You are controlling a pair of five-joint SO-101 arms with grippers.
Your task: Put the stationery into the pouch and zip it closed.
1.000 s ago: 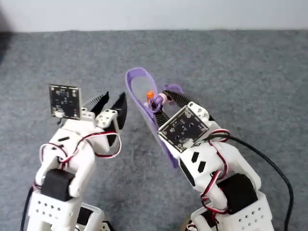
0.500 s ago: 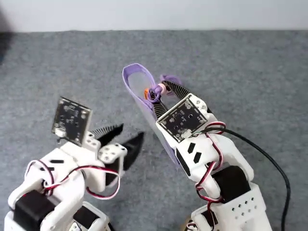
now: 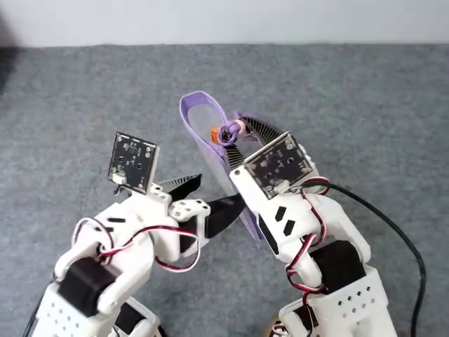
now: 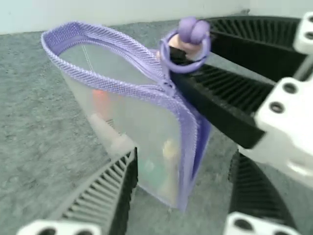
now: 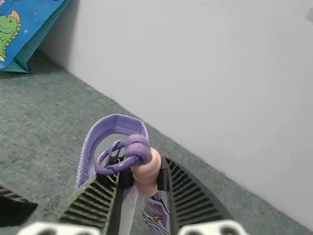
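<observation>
The pouch (image 3: 198, 118) is translucent with a purple zip edge and hangs on edge above the grey carpet. Its far end gapes open (image 4: 73, 49). Orange, white and green stationery (image 4: 102, 105) shows through the pouch wall. My right gripper (image 3: 231, 137) is shut on the zip pull, a purple loop with a pink bead (image 5: 142, 164), above the pouch's top edge. My left gripper (image 3: 222, 189) is open at the pouch's near end, one finger (image 4: 110, 196) on each side of the pouch (image 4: 146, 122). I cannot tell whether the fingers touch it.
Grey carpet (image 3: 365, 105) covers the table out to a pale wall at the back. A blue bag with a green dinosaur print (image 5: 22, 24) leans against the wall far off. The right arm's black cable (image 3: 393, 235) trails to the right.
My left arm has swung right and back, bringing its open gripper from the left up to the pouch's near end. The right gripper kept its hold on the zip pull and the pouch shifted slightly.
</observation>
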